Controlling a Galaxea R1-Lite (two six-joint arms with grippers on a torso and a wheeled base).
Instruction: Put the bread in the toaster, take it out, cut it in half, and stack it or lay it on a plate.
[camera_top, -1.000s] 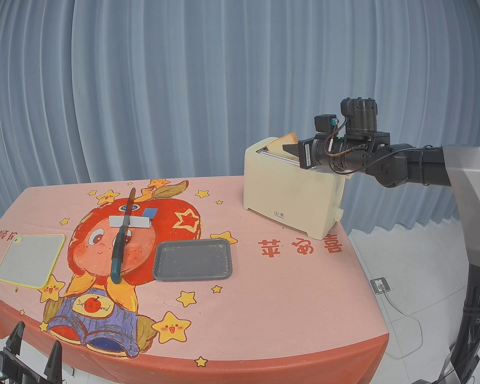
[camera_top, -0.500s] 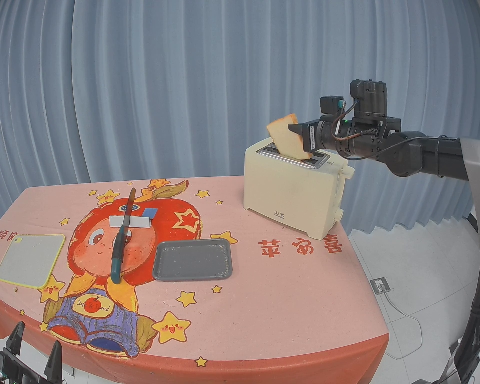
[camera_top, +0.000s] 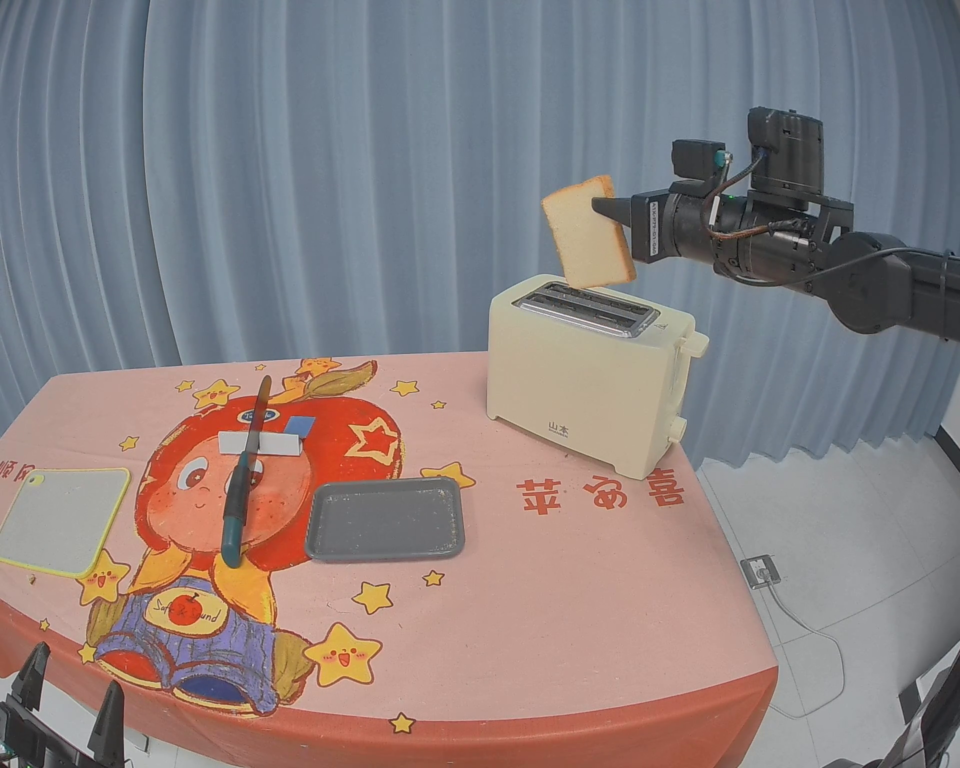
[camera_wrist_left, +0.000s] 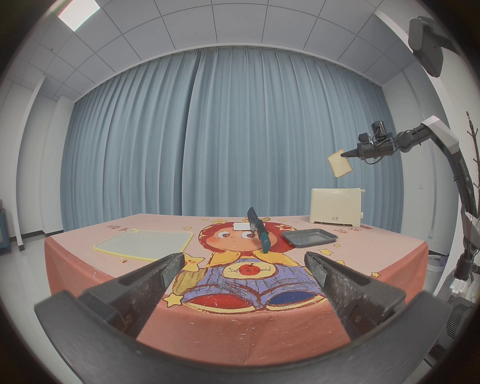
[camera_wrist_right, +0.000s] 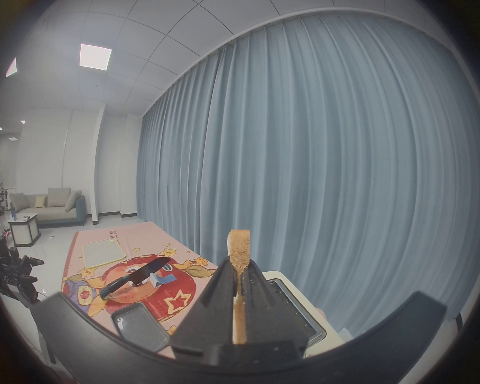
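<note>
Above the cream plastic toaster (camera_top: 585, 370) on the pink cartoon tablecloth (camera_top: 560, 620), my right gripper (camera_top: 606, 209) was clamped on the tan bread slice (camera_top: 587, 235); left gripper (camera_wrist_left: 243, 262) gaped wide, blue curtains (camera_top: 350, 150) behind.

The head camera looks forward and down from the near side, taking in the whole table (camera_top: 560, 620) out to the toaster (camera_top: 585, 390) at far right and the curtain (camera_top: 350, 180) behind. The left wrist camera sits low off the near left edge, about level with the tabletop, facing the curtain past its left fingers (camera_wrist_left: 135, 295). The right wrist camera rides high by the toaster, facing left along its right fingers (camera_wrist_right: 212, 300) and the bread (camera_wrist_right: 239, 250); all three share the knife (camera_top: 240, 480), tray (camera_top: 385, 518) and board (camera_top: 62, 520).
</note>
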